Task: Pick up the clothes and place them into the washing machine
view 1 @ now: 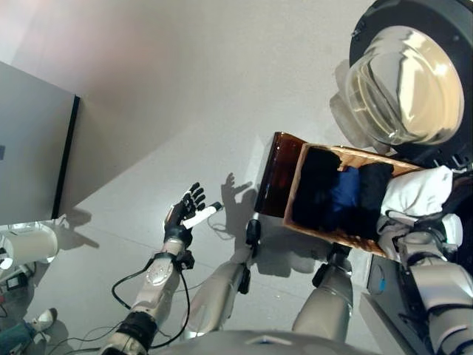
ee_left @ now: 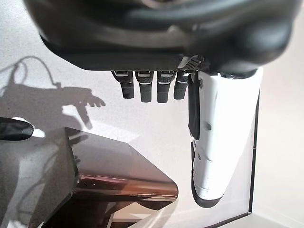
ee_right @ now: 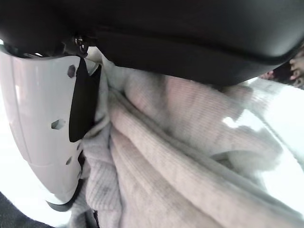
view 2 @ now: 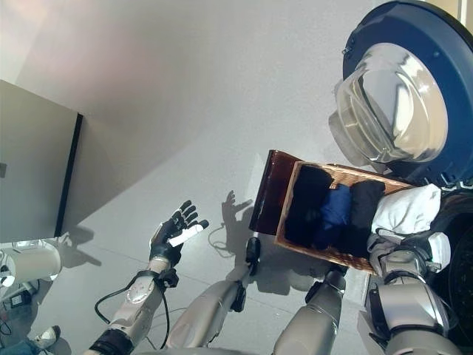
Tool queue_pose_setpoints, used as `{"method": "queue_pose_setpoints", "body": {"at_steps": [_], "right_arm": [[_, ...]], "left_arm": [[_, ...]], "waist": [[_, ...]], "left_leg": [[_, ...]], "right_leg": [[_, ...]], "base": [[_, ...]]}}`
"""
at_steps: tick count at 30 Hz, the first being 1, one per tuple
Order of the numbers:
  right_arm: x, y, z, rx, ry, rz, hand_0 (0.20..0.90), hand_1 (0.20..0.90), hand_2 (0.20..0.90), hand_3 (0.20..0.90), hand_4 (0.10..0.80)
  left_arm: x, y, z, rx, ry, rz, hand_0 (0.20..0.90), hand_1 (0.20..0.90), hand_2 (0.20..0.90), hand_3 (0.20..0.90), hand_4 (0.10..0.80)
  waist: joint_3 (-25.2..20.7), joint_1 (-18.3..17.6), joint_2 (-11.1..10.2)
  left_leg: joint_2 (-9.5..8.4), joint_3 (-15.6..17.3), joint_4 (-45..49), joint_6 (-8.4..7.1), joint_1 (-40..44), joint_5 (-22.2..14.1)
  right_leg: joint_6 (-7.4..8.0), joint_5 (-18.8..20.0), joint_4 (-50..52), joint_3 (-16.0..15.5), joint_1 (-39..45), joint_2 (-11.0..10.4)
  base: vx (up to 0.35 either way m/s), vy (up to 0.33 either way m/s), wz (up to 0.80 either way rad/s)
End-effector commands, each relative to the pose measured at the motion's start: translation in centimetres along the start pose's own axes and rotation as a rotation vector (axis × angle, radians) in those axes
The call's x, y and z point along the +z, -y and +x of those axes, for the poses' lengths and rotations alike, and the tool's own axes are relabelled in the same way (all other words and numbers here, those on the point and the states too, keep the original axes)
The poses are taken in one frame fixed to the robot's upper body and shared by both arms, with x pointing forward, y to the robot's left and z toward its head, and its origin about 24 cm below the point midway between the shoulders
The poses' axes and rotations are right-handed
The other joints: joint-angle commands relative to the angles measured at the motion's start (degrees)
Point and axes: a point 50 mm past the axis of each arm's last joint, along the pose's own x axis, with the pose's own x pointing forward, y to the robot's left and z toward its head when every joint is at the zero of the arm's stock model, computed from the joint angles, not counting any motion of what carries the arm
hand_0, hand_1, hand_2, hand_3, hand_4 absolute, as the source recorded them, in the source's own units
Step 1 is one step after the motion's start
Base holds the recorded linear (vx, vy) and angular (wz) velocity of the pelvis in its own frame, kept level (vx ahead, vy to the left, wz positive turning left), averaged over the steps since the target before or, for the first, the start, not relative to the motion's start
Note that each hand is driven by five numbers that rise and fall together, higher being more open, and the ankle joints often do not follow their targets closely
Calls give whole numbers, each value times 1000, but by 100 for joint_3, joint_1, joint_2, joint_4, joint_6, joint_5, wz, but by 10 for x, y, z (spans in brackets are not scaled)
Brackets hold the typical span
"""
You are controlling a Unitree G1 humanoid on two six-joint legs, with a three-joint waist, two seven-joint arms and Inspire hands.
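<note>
A white ribbed knit garment (view 1: 418, 190) was grasped by the right hand (view 2: 403, 255), the cloth bunched against its palm and white-covered thumb (ee_right: 45, 118) in the right wrist view. The garment was held just above the near corner of a brown woven rectangular basket (view 1: 295, 177), beside the dark opening under the round glass washing machine door (view 1: 403, 81), which stood open. Just beside the hand, a black garment (view 1: 314, 185), a blue garment (view 2: 334, 207) and another black garment (view 2: 364, 207) were seen lying in the basket. The left hand (view 1: 185, 211) was raised over the grey floor (view 1: 185, 89), well apart from the basket, fingers (ee_left: 149, 90) relaxed and holding nothing.
</note>
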Motion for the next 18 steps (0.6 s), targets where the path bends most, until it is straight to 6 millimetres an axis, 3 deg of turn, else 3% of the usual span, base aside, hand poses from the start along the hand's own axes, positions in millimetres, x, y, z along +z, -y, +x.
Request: {"method": "queue_pose_setpoints", "body": {"at_steps": [1, 6, 7, 8, 9, 11, 13, 16, 18], "right_arm": [[-24, 10, 2, -27, -35, -34, 200, 200, 200, 200, 300], [-26, 4, -2, -33, 19, 196, 200, 200, 200, 200, 300], [-24, 4, -3, -45, 25, 300, 200, 200, 200, 200, 300], [-20, -5, -9, -27, 39, 509, 200, 200, 200, 200, 300], [-21, -5, -10, -26, 38, 510, 200, 200, 200, 200, 300], [-28, -15, -21, -20, 23, 797, 200, 200, 200, 200, 300], [-31, -19, -24, -20, 6, 879, 200, 200, 200, 200, 300], [-35, -29, -33, -34, -49, 1297, 200, 200, 200, 200, 300], [-35, -35, -36, -56, -94, 1449, 200, 200, 200, 200, 300]], "left_arm": [[18, -15, -5, 33, 103, 30, 900, 900, 900, 900, 800], [15, -26, -3, 106, 96, 20, 900, 900, 900, 900, 800], [15, -28, -3, 124, 99, 16, 900, 900, 900, 900, 800], [16, -31, -4, 153, 111, 6, 900, 900, 900, 900, 800], [16, -31, -3, 153, 112, 7, 900, 900, 900, 900, 800], [14, -35, -7, 184, 118, -21, 900, 900, 900, 900, 800], [11, -36, -8, 193, 108, -28, 900, 900, 900, 900, 800], [2, -29, -9, 175, 83, -68, 900, 900, 900, 900, 800], [-2, -26, -10, 166, 64, -82, 900, 900, 900, 900, 800]], "waist": [[-265, -55, -207], [-291, -362, -350], [-290, -444, -378], [-272, -572, -399], [-285, -572, -418], [-258, -749, -426], [-278, -776, -436], [-304, -864, -331], [-341, -856, -267]], "left_leg": [[431, 26, 508, -654, -111, -600], [500, 130, 419, -693, 51, -626], [514, 160, 409, -702, 81, -638], [565, 228, 396, -714, 144, -687], [546, 232, 379, -710, 124, -646], [611, 314, 361, -715, 196, -707], [601, 333, 332, -709, 187, -667], [579, 370, 276, -712, 269, -689], [554, 372, 223, -705, 304, -677]], "right_leg": [[221, 1219, -485, 623, 359, -301], [203, 1230, -566, 787, 372, -218], [195, 1231, -583, 820, 365, -192], [184, 1198, -592, 881, 352, -126], [183, 1235, -612, 891, 329, -142], [167, 1206, -615, 1011, 252, -55], [162, 1242, -645, 1052, 211, -59], [160, 1226, -687, 1124, 212, -55], [171, 1236, -728, 1131, 210, -71]], "base": [[31, -3, -15], [15, 11, -12], [22, 2, -9], [4, 5, -15], [7, 23, -29], [14, 22, -32], [15, 12, -34], [15, 25, -28], [17, 18, -19]]}}
